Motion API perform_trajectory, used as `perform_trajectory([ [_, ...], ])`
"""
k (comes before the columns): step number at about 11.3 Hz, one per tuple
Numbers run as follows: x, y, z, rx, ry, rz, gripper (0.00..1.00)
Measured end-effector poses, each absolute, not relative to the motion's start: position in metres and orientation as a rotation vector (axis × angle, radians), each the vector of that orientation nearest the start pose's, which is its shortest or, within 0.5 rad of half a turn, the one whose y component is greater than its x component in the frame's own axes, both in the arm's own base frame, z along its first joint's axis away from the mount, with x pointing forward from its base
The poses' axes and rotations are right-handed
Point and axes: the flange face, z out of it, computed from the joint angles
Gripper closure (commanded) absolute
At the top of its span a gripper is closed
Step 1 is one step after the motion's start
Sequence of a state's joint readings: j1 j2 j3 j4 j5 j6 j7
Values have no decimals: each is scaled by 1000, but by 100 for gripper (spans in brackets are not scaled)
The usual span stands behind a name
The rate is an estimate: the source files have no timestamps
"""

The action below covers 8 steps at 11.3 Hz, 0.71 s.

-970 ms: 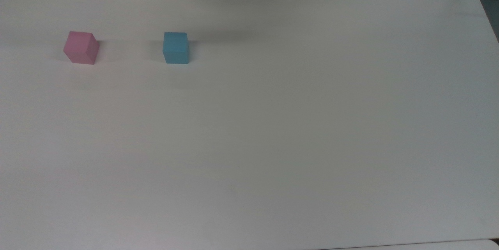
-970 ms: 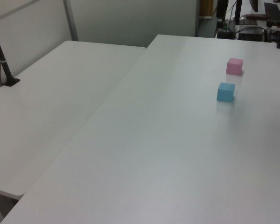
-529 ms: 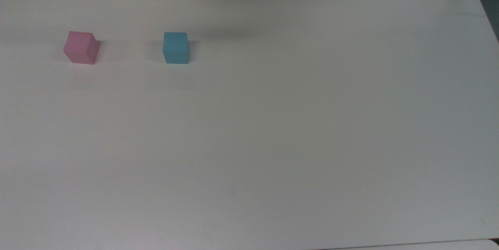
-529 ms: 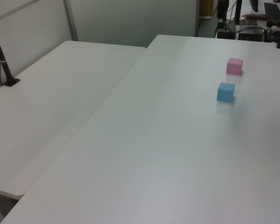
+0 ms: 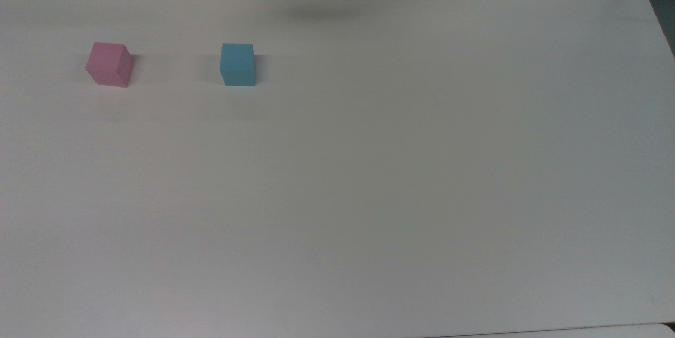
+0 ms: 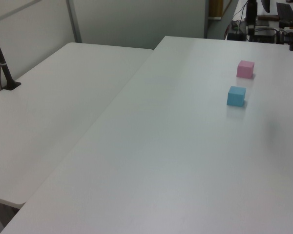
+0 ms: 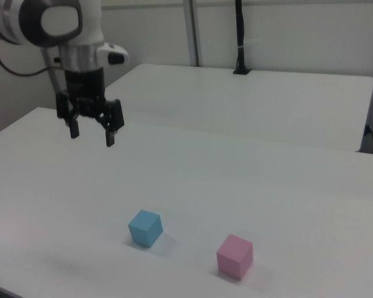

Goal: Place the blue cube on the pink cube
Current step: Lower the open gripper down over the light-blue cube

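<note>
**Stack not started, both cubes on the table**

White table fills the workspace, plain and matte; a second white table sits behind it in the right view, with a black post clamped at its far edge.

Blue cube sits flat on the table, near the far edge in the top view. Pink cube sits on the same surface, to the top view's left of the blue one, well apart, turned a bit so a corner faces the camera. Left view: pink cube is farther back, blue cube nearer, a clear gap between them. Right view: blue cube on the right view's left, pink cube on the right view's right.

Gripper hangs in the air above the table in the right view, fingers spread apart, pointing down, nothing between them. It is well away from both cubes, high up and toward the right view's left of the blue one.

Progress, judged: nothing done. No grasp, no lift, no contact. Left to do: move over the blue cube, come down, close on it, lift, carry across to the pink cube, set it squarely on top, let go. Pink cube's rotation differs from the blue's, so the placement may need some alignment.
</note>
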State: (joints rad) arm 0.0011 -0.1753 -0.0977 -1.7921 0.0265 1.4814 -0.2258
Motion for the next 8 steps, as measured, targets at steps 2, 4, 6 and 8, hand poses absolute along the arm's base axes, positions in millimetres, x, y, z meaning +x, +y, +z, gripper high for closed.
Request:
perform_trajectory([
  [2,475,-44,567,-3077,-148,162,0],
  [4,475,-56,513,-3101,-12,68,0],
  [6,470,-70,469,-3101,47,69,0],
  [8,470,-84,444,-3102,96,81,0],
])
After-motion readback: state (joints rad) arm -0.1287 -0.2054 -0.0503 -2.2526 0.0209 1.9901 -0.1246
